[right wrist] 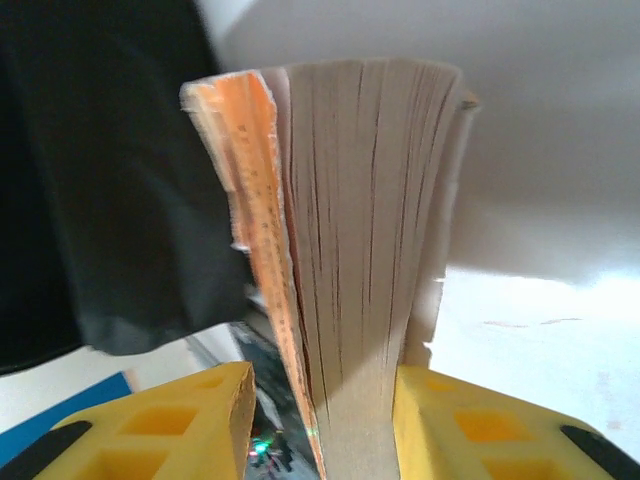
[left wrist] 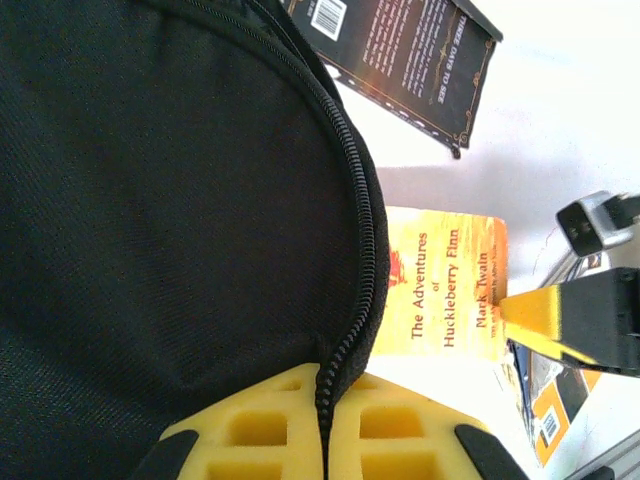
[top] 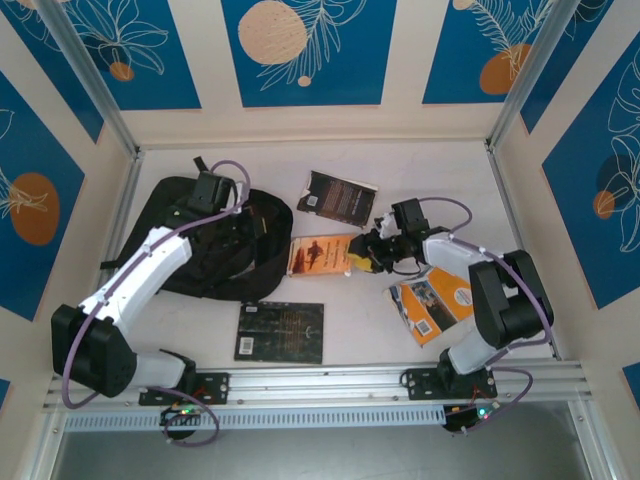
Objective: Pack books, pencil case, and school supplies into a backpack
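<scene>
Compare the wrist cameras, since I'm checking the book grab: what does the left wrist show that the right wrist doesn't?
Left wrist, not right: the backpack zip clamped in the left claw, the orange book title cover, a black book. Right wrist, not left: the orange book's page edges between the right claw pads. Both: orange book, backpack fabric, right claw.

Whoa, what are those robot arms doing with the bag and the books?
They are packing a backpack. The left end effector is shut on its zip edge. The right end effector straddles the orange-and-black book beside the bag, one finger on the pages and a gap at the other. A black book, a dark book and an orange-and-white book lie on the table.
</scene>
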You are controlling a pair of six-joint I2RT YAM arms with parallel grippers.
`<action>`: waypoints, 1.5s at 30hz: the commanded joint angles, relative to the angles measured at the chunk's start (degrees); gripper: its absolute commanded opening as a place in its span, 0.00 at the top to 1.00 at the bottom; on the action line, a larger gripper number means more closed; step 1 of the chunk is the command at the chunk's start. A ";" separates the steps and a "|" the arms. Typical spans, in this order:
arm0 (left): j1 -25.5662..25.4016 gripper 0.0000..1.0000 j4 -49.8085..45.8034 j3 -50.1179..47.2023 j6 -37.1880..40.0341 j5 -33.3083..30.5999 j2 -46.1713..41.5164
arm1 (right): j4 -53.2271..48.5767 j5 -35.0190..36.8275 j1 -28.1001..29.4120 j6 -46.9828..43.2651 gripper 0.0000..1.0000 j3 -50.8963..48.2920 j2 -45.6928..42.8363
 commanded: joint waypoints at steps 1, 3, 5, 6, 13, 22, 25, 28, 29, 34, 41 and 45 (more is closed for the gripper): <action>-1.48 1.00 -0.94 0.93 1.92 0.16 0.76 | 8.97 -5.30 1.71 5.39 0.56 -0.21 -4.56; -1.75 1.00 -1.13 1.02 2.11 -0.14 0.55 | 8.64 -4.22 3.06 5.21 0.53 1.02 -6.08; -1.91 0.99 -1.38 1.20 2.46 -0.39 0.18 | 6.61 -2.85 4.24 4.66 0.52 3.29 -6.19; -1.91 0.98 -1.61 1.35 2.61 -0.57 0.06 | 6.41 -2.50 4.78 4.56 0.51 4.30 -5.85; -2.20 0.97 -1.67 0.87 3.06 -0.62 -0.63 | 10.20 -2.26 7.75 6.59 0.43 10.46 0.34; -2.19 0.97 -2.76 1.71 3.66 -1.70 -1.11 | 3.97 -2.86 12.38 2.47 0.40 27.38 9.63; -2.19 0.97 -3.05 1.99 3.93 -2.23 -1.50 | -5.02 1.36 13.73 -4.48 0.37 32.78 8.76; -2.19 0.97 -3.25 1.98 4.08 -2.37 -1.76 | -10.52 13.50 12.34 -8.14 0.35 29.39 1.97; -2.22 0.97 -3.25 1.93 4.12 -2.35 -1.77 | -11.84 19.76 11.39 -7.70 0.33 26.43 -1.20; -2.19 0.97 -2.31 1.37 3.81 -1.62 -1.40 | 0.49 8.32 1.14 -3.37 0.25 9.22 -3.58; -2.19 0.98 -1.75 1.99 3.21 0.29 -0.02 | 12.99 -7.53 3.86 0.03 0.11 12.47 9.89; -2.24 0.98 -2.19 2.09 3.45 0.02 -0.68 | 16.91 -8.25 4.04 2.04 0.10 12.15 9.44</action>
